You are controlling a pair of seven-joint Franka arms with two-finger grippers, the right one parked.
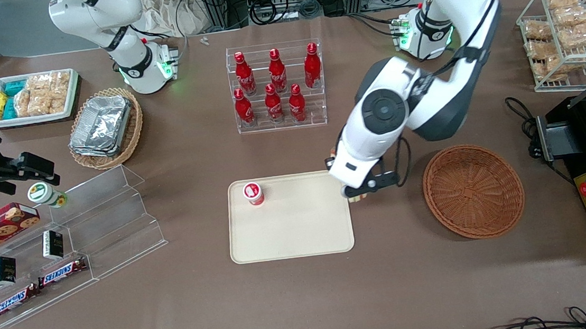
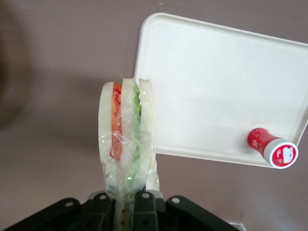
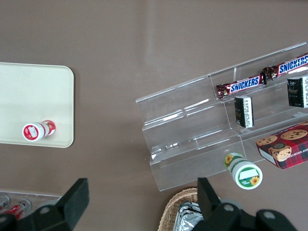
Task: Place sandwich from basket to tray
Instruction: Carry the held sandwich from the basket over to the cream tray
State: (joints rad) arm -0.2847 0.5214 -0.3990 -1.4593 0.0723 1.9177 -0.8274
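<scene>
The gripper [image 1: 358, 195] of the left arm hangs over the tray's [image 1: 299, 238] edge that faces the basket [image 1: 473, 191], near the tray corner farther from the front camera. Its jaws are closed on the sandwich [image 2: 127, 139]; the wrist view shows them pinching the wrapped wedge at its narrow end, with the bread and the orange and green filling sticking out. The sandwich is in the air, above the desk [image 1: 305, 301] just beside the tray rim. The basket holds nothing. A small red bottle [image 1: 253, 193] stands on the tray.
</scene>
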